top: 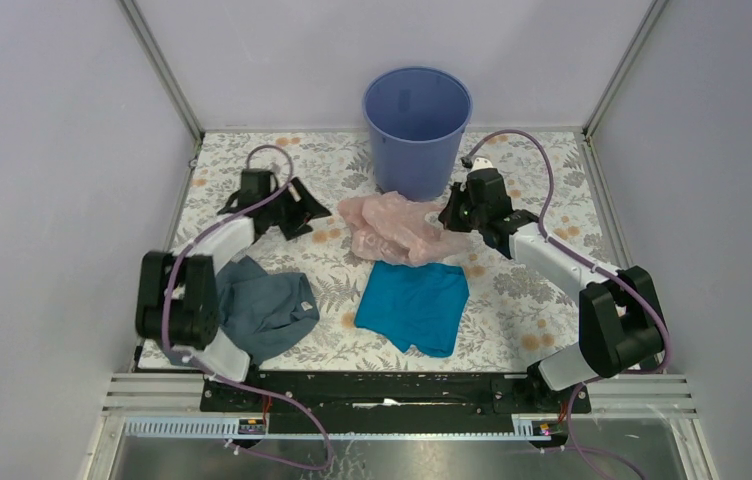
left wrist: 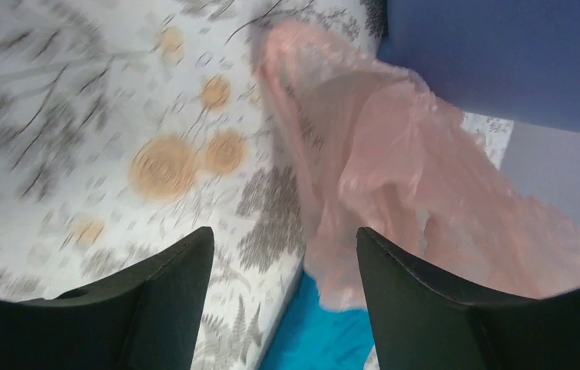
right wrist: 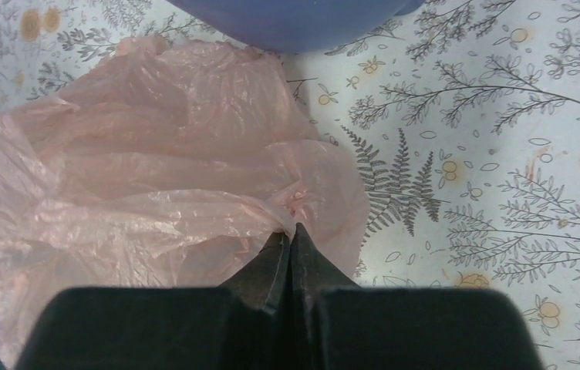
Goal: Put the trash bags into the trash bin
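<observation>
Lab test cell: plain grey wall panels [top: 52, 150], aluminium frame posts [top: 162, 70], floral tabletop [top: 512, 300].

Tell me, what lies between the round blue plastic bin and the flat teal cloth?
A crumpled pink plastic trash bag fills that stretch, shown in the top external view.

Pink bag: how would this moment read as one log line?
right gripper: shut on pink trash bag | left gripper: open, empty | bag: on table beside trash bin, not yet inside
</observation>
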